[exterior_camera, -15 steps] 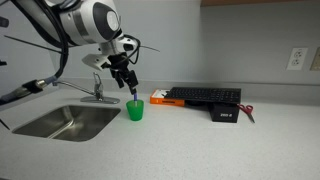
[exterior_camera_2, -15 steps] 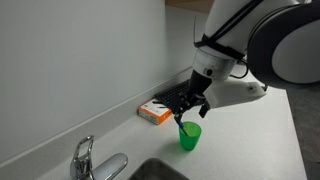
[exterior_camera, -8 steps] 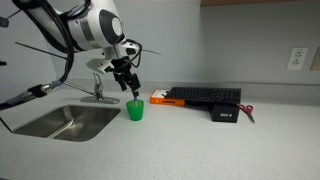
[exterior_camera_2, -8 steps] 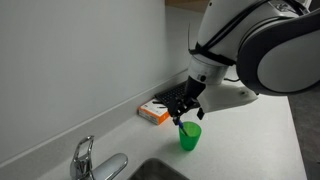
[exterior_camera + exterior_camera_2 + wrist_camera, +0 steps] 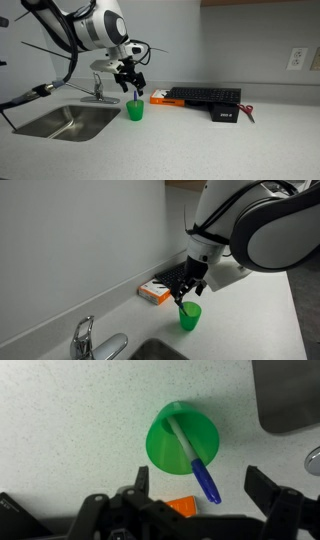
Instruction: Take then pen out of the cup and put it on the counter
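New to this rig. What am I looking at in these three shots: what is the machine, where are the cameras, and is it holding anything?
It is one robot arm ending in a gripper with two fingers. Two pictures come from cameras standing apart from the robot. The third looks down from its wrist, with the fingers at the bottom edge. On the counter are a green cup with a blue-capped pen leaning in it, a sink with a faucet, an orange box and what looks like a black keyboard. The fingers stand wide open above the cup, so nothing is held.
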Controlling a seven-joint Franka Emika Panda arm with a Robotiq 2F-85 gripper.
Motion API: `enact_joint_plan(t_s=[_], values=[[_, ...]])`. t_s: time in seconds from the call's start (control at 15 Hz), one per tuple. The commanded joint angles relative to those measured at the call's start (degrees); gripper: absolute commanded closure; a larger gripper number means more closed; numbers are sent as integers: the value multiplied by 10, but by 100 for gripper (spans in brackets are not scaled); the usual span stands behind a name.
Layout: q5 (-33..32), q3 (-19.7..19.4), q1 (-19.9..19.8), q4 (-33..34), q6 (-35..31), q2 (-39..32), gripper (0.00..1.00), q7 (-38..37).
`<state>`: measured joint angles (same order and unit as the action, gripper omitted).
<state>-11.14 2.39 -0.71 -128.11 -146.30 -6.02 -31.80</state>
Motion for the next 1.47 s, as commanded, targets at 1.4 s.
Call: enact_joint_plan(t_s=[1.4], values=[[91,-10,11,102,52,-79,0,215]])
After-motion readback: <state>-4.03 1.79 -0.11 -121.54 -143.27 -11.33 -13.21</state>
